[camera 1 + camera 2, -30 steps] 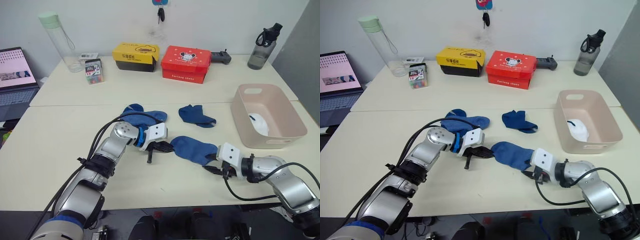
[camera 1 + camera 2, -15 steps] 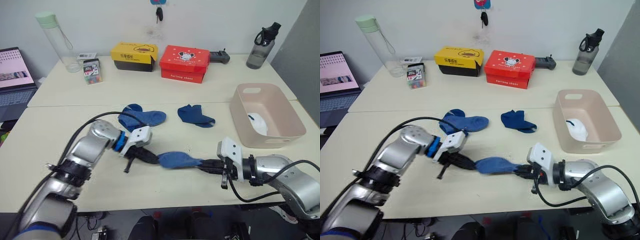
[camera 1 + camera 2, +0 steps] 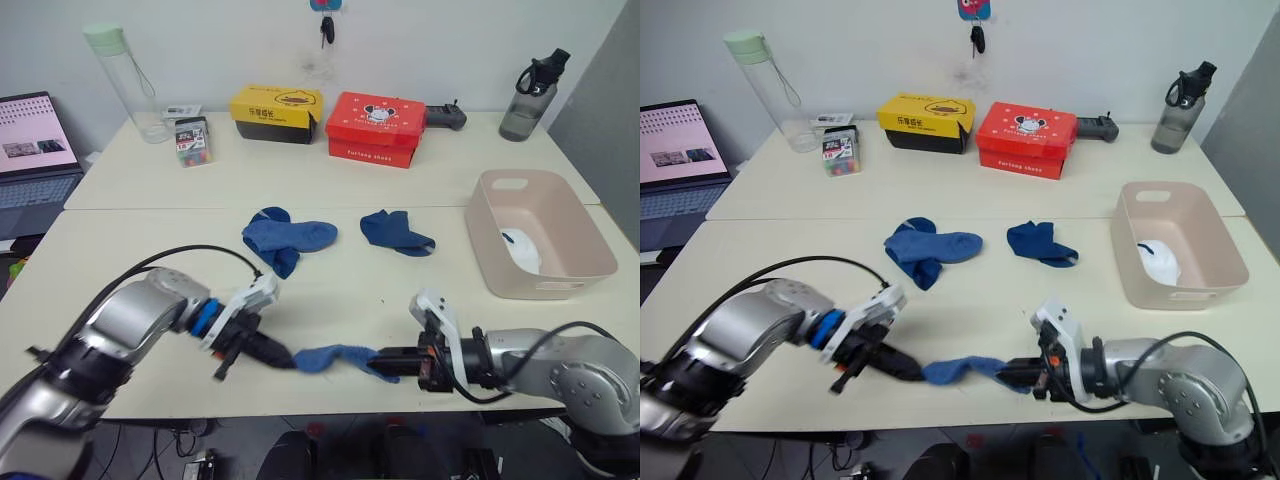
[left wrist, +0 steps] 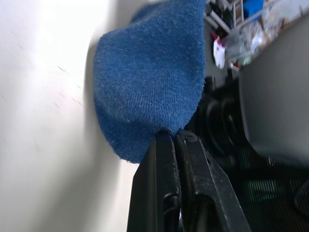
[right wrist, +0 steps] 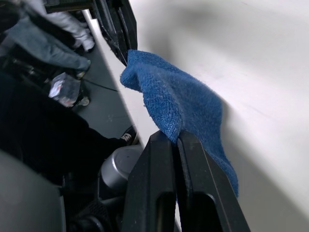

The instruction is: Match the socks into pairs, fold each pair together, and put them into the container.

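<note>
The left gripper (image 3: 272, 352) pinches one end of a blue sock (image 3: 335, 357); the right gripper (image 3: 385, 358) pinches the other end, near the table (image 3: 130, 260) edge.

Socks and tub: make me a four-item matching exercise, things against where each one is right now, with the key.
Things:
1. stretched blue sock
2. white sock
3. container
4. bunched blue socks

Places:
A. inside the tub
B. mid-table, loose
C. gripped at each end by the left gripper and the right gripper
D. on the table's right side

Pairs: 1-C, 2-A, 3-D, 4-B
</note>
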`<state>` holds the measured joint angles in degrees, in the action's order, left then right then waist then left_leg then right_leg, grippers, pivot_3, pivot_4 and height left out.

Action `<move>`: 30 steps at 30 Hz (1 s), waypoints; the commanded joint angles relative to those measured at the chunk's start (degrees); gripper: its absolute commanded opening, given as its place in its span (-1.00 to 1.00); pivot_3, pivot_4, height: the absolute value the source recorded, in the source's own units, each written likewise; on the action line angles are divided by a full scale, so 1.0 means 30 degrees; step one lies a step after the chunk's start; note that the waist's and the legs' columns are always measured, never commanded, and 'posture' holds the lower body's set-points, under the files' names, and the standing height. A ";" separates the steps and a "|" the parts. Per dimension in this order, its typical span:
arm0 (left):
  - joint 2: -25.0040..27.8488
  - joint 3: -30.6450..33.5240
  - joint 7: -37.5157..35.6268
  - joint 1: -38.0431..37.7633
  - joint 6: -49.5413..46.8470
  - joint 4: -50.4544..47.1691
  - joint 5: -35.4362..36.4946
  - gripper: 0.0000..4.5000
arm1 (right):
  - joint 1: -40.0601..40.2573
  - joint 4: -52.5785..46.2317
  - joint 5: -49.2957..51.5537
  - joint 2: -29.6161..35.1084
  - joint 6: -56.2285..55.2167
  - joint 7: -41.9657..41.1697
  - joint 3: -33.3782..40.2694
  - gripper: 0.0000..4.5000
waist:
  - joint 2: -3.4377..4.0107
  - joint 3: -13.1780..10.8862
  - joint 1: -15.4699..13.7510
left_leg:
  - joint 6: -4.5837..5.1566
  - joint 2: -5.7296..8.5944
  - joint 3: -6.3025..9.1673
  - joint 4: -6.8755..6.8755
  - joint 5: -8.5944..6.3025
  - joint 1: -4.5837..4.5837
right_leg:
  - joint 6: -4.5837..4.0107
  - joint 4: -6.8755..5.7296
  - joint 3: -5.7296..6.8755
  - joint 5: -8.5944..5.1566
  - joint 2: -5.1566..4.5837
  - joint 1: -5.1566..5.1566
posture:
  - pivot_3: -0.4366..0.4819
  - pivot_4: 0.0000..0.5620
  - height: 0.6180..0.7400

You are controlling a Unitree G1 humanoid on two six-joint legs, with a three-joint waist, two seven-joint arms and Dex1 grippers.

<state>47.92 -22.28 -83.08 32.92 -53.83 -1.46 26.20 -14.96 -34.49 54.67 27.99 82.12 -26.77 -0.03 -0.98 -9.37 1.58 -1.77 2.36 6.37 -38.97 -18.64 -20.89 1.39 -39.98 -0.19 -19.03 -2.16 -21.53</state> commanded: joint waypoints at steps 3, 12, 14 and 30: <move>-0.2341 -0.0373 0.1139 0.2617 0.0226 0.4278 -0.1304 -1.00 | -0.1352 0.1406 -0.1018 -0.0336 0.0481 0.1599 0.0189 -0.99 | 0.0002 0.0002 0.0088 | -0.0065 0.0002 -0.0029 0.0013 0.0036 -0.0037 | 0.0000 0.0003 -0.0027 0.0000 0.0003 -0.0062 | -0.05 -0.47 1.00; -0.2971 0.0495 0.0395 0.4981 0.1122 0.7294 -0.1723 -0.16 | -0.2663 0.2562 -0.2522 0.0213 -0.1399 0.1612 0.0703 -0.05 | 0.0003 0.0002 0.0163 | -0.0074 -0.0004 -0.0055 0.0015 0.0042 -0.0048 | 0.0000 -0.0028 -0.0057 0.0000 0.0006 -0.0106 | -0.05 -0.47 1.00; -0.2657 0.1474 0.0750 0.4961 0.0928 0.7104 -0.1347 0.11 | -0.2562 0.2288 -0.2460 0.0588 -0.1843 0.1423 0.1516 0.26 | 0.0003 0.0002 0.0131 | -0.0075 -0.0003 -0.0055 0.0009 0.0042 -0.0056 | 0.0000 -0.0028 -0.0059 0.0000 0.0003 -0.0110 | -0.05 -0.47 1.00; -0.4043 0.2172 0.5548 0.1096 0.3054 0.3396 -0.3085 0.99 | 0.2708 -0.2671 -0.5154 0.1831 -0.4019 0.3061 -0.1077 0.92 | 0.0002 0.0009 0.0044 | -0.0075 0.0000 -0.0059 -0.0002 0.0042 -0.0062 | 0.0009 -0.0035 -0.0090 0.0008 -0.0002 -0.0106 | -0.05 -0.47 1.00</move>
<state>36.01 -15.22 -66.93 36.53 -45.69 9.62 17.74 -7.08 -39.79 40.56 32.83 71.81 -17.92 -2.01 -0.97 -9.35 1.71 -2.00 2.37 6.17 -38.97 -18.51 -21.07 1.42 -40.07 -0.47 -19.01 -2.17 -21.85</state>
